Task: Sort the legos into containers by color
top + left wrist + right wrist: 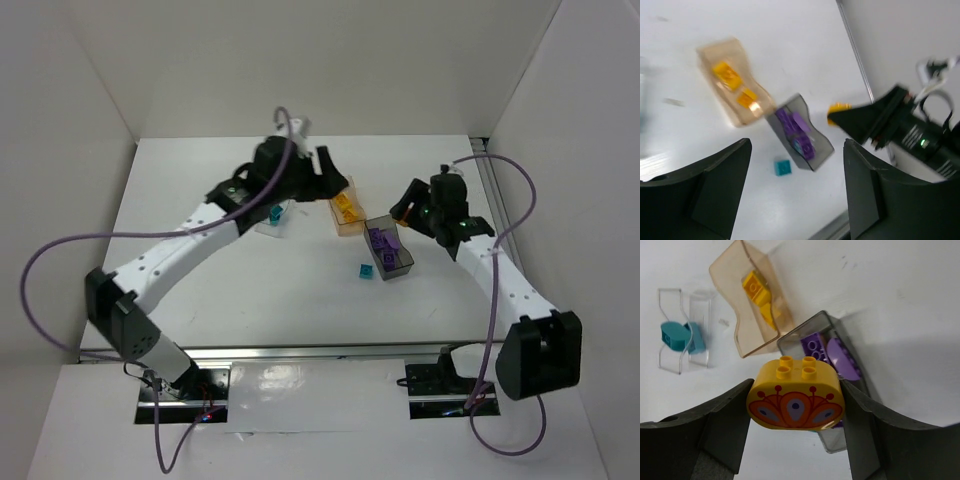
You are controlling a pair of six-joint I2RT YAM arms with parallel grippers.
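**Inspector:** Overhead view. Findings?

**Assessor:** The right gripper point(404, 208) is clamped on an orange brick point(399, 213), just beyond the grey box point(392, 262), which carries purple bricks point(381, 240). The tan box point(346, 215) lies between the two grippers, close against the grey box. The left gripper point(328, 180) hangs just beside the tan box, and the clear tray point(268, 222) lies beside its wrist. A loose teal brick point(366, 271) rests on the table point(250, 300) near the grey box, closer to the arm bases than either gripper.

**Inspector:** Left wrist view?

**Assessor:** Blurred. The fingers point(705, 195) stand wide apart with nothing between them: released. Ahead of them lie the tan box with two orange pieces and the grey box. The loose teal brick is nearest the fingers. The right gripper shows off to the right, with the orange brick at its tip.

**Inspector:** Right wrist view?

**Assessor:** The held brick is orange-yellow with rounded ends, four studs on top and a red fan pattern with purple spots on its face. Both fingers press against its ends. Directly beyond it is the grey box, then the tan box. To the left, the clear tray holds teal bricks point(680, 335).
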